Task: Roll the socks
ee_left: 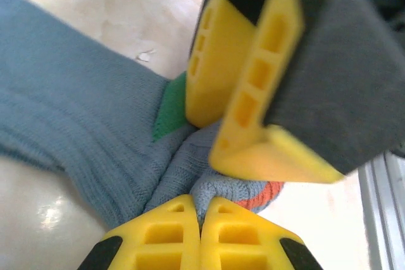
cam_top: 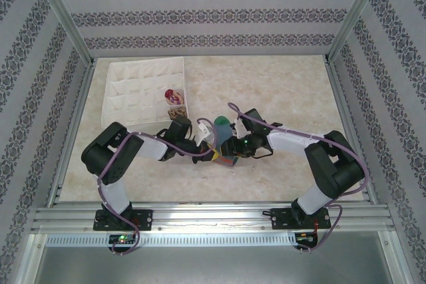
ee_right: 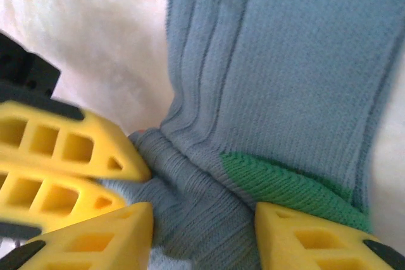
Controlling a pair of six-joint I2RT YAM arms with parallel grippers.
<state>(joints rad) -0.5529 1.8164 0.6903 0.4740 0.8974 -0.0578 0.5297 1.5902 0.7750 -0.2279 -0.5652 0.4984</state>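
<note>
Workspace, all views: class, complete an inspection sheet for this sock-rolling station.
Surface: pale marbled table.
Job's things: blue sock bunched at centre; red-white sock and brown sock bundled in white compartment box.
Clutter: nothing seen.
Grippers: left gripper shut on the blue sock, right gripper part open around it.
Cables: purple cables along both arms.
Surroundings: patterned walls, aluminium frame.

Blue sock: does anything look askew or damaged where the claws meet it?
Nothing damaged; the blue sock is just bunched into tight folds where the left claw pinches it, with the right claw part open around it close by.
</note>
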